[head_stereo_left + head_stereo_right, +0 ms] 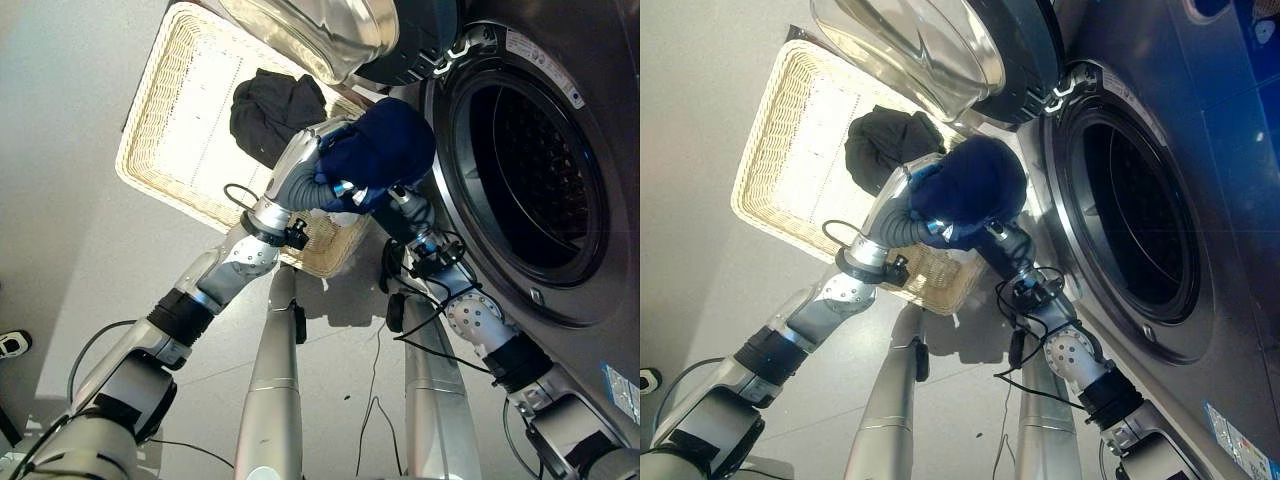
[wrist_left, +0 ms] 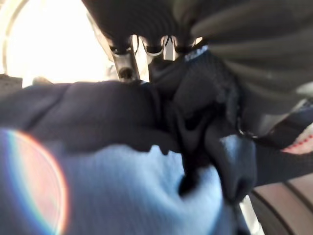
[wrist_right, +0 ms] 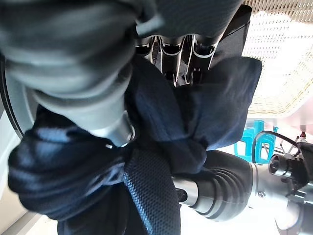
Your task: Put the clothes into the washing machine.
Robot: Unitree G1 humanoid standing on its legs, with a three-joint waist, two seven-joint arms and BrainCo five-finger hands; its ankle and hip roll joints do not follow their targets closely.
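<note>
On the grey floor, a wicker basket is sitting at ten o'clock, the washing machine drum at three; both the left hand and right hand are clamping fingers into the navy garment between them, which, sagging loosely, may be snagging the door rim

No legible text; small labels on the washing machine front, print too fine to read.
</note>
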